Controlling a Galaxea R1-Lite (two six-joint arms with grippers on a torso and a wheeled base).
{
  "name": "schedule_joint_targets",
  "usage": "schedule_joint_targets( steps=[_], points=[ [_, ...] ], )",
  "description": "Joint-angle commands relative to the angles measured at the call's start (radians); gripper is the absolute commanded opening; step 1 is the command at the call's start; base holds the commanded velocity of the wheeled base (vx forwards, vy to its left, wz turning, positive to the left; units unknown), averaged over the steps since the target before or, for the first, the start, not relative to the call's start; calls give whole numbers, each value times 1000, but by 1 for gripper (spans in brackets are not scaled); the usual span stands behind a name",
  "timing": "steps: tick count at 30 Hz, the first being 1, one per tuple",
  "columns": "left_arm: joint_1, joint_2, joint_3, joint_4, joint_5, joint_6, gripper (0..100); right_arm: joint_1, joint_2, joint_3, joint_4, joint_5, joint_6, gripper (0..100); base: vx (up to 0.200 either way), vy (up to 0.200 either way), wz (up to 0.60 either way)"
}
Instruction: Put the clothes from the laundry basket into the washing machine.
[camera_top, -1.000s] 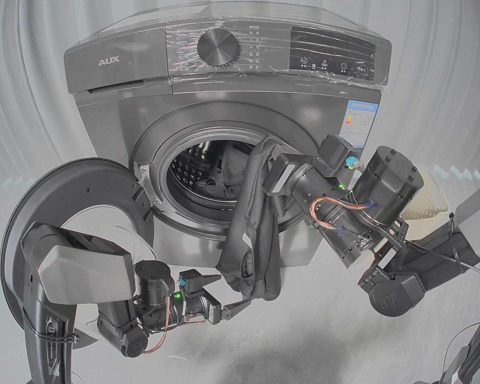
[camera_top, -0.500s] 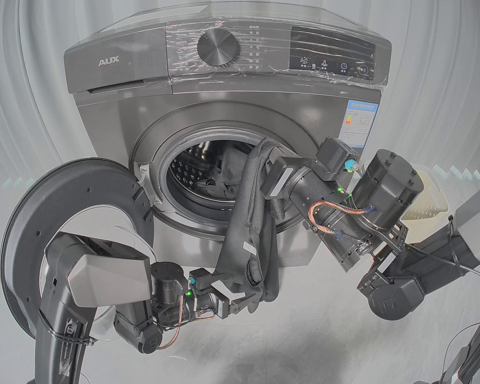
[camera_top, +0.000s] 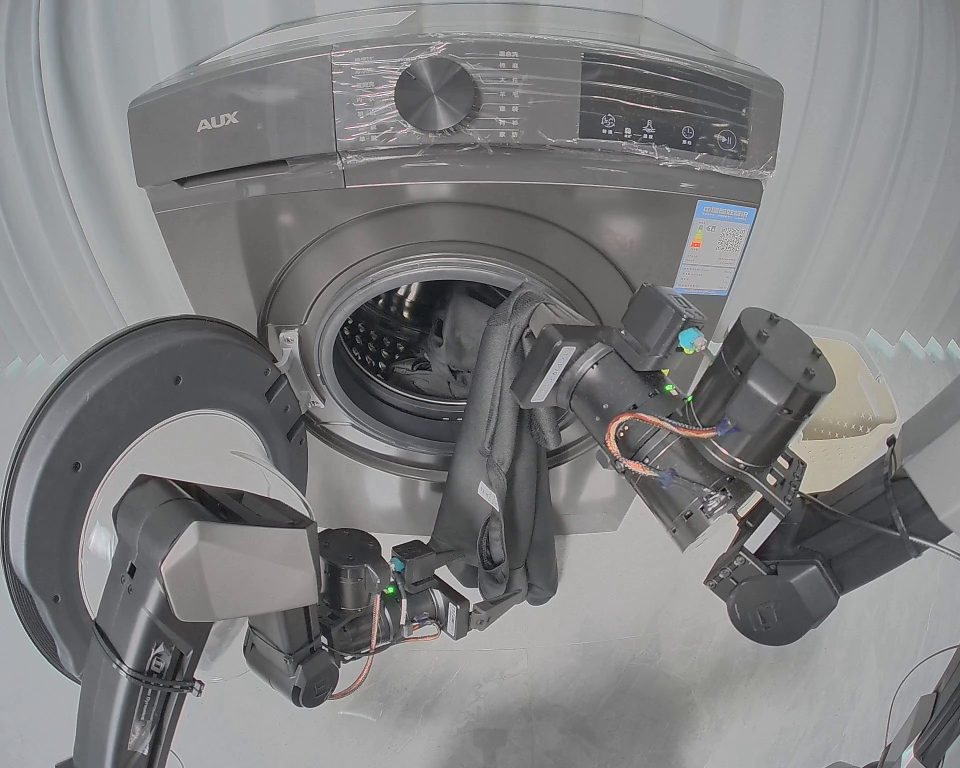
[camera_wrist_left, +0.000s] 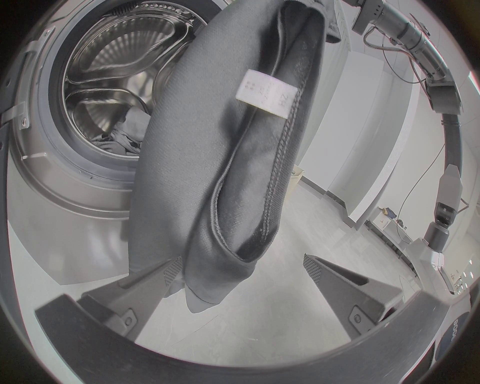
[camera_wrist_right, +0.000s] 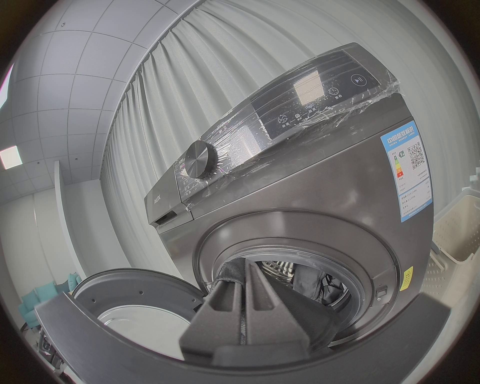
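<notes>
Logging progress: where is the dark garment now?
Head view centre: dark garment hangs from the right gripper before the washing machine opening, left gripper at its hem.

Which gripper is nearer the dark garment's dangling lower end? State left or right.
Left. The left gripper is open around the lower end of the dark garment; the right gripper is shut on its top, up at the opening of the washing machine.

The head camera looks forward and down at the washing machine (camera_top: 240, 230) from close in front. The left wrist camera looks up from low into its drum (camera_wrist_left: 125, 50); the right wrist camera faces the same opening from nearby.
</notes>
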Motion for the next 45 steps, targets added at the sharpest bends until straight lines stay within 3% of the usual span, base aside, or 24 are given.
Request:
schedule_joint_targets(
  steps=[1, 5, 10, 11, 25, 39, 45],
  points=[
    [-8, 44, -40, 0, 7, 2, 100, 2, 4, -1, 0, 0, 0, 0, 0, 0, 0],
    [0, 87, -111, 0, 20, 10, 100, 2, 4, 0, -2, 0, 0, 0, 0, 0, 0],
    [6, 124, -189, 0, 77, 1, 100, 2, 3, 0, -2, 0, 0, 0, 0, 0, 0],
    [7, 124, -197, 0, 83, 1, 0, 2, 3, 0, -2, 0, 0, 0, 0, 0, 0],
    [29, 87, -198, -3, 114, -1, 0, -17, -2, 42, -17, 0, -1, 0, 0, 0, 0],
    [59, -300, 211, -5, 96, 9, 0, -133, -66, 310, -68, 43, 0, 0, 0, 0, 0],
    [84, -481, 365, -2, 31, 16, 0, -212, -65, 444, -134, 104, 0, 0, 0, 0, 0]
  ],
)
